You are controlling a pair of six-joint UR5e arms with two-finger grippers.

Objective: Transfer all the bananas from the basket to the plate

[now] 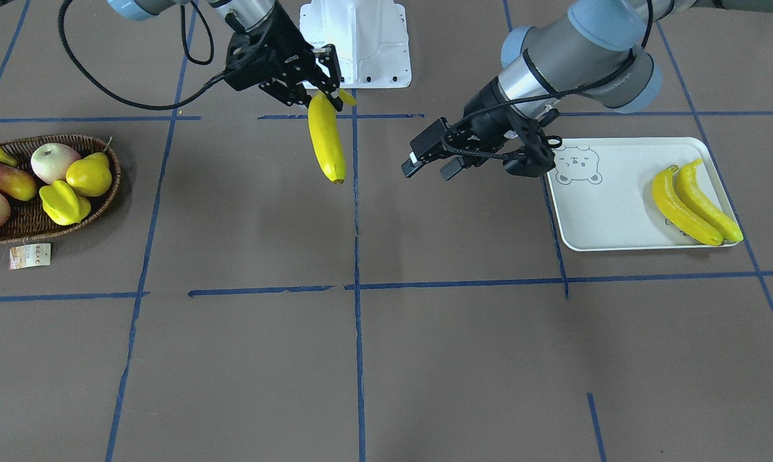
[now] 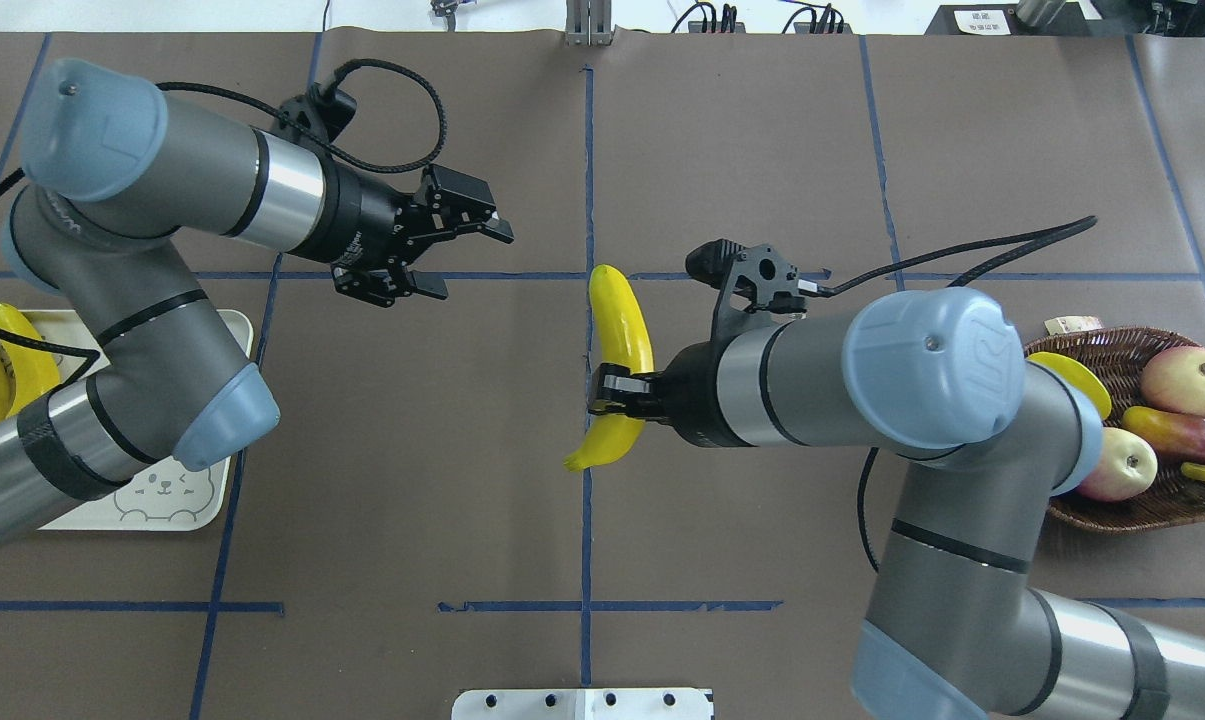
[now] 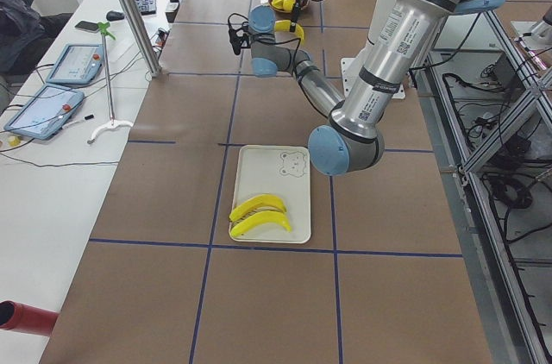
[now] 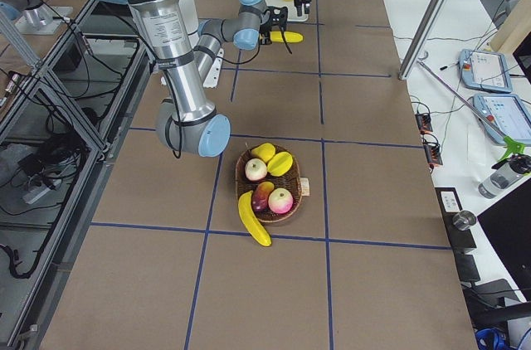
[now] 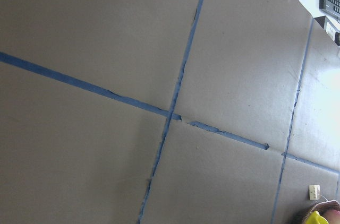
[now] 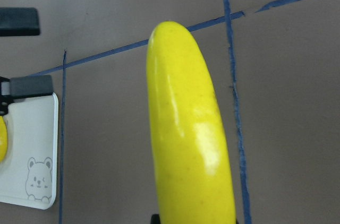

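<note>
I log the following. Right gripper (image 2: 614, 390): jaws clamped on one banana (image 2: 622, 330) near its stem end, above mid-table (image 1: 245, 359). Left gripper (image 2: 467, 262): jaws spread wide, holding nothing, between that banana and the plate (image 1: 611, 212). On the plate: two bananas (image 1: 684, 208), side by side. At the basket (image 4: 292, 201) rim: fourth banana (image 4: 255, 219).
</note>
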